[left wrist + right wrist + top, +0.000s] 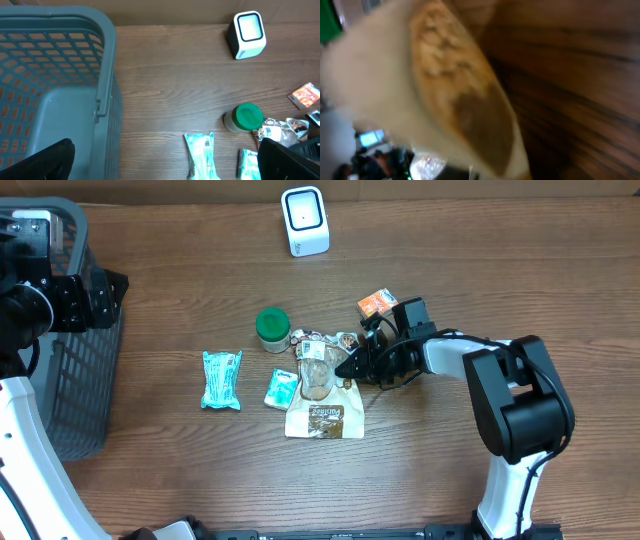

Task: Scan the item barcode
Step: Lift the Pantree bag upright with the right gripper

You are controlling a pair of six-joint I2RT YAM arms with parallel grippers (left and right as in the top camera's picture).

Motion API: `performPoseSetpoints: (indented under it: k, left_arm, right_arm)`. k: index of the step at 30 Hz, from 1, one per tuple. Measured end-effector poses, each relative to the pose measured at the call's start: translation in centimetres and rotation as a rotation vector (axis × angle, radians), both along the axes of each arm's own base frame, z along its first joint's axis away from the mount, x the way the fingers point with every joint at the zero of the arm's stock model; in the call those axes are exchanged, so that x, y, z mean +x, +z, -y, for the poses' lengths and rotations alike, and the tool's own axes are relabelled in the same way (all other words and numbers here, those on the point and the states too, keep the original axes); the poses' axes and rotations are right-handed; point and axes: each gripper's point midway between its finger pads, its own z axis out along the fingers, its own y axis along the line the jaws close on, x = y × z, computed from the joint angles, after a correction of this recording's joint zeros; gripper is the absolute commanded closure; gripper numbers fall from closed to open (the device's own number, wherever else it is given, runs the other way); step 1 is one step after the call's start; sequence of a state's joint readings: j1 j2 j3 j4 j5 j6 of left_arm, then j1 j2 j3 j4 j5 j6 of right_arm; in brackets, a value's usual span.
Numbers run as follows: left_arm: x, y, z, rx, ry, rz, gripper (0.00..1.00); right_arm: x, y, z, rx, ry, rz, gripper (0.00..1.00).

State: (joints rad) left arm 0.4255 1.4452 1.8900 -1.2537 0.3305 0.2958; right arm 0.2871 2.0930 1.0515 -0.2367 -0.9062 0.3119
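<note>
The right hand (350, 367), pinched shut, sits at the upper right edge of the beige snack bag (322, 418) lying flat on the wooden bench (180, 480); whether it grips the bag is unclear. The left hand (112, 300) gapes wide beside the grey basket (60, 410). A white scanner (304, 220) stands at the far edge.

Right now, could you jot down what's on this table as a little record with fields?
scanner: white boxy barcode scanner, far side of the wooden table
basket: grey plastic mesh basket, left end
items: green-lidded jar, long teal packet, small teal packet, beige paper pouch, small orange box
left gripper: open, by the basket's rim
right gripper: shut, at the pouch's upper edge; unclear whether it holds anything
</note>
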Motion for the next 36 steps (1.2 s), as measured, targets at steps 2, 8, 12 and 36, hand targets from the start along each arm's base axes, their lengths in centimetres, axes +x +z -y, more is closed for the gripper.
performPoseSetpoints:
  k: [2,8,12,36]
  left_arm:
    - [0.0,0.0,0.0,0.0,0.0,0.0,0.01]
    - [0.0,0.0,0.0,0.0,0.0,0.0,0.0]
    - [0.0,0.0,0.0,0.0,0.0,0.0,0.01]
    - [0.0,0.0,0.0,0.0,0.0,0.0,0.0]
  right_arm:
    - [-0.1,-0.2,-0.1,0.01,-0.004,-0.018,0.96]
    - [-0.4,-0.1,0.3,0.016,-0.026,-0.071,0.96]
    - [-1.1,1.0,1.5,0.013,-0.038,-0.109,0.96]
    - [-5.2,25.3,1.5,0.446,0.145,0.368,0.96]
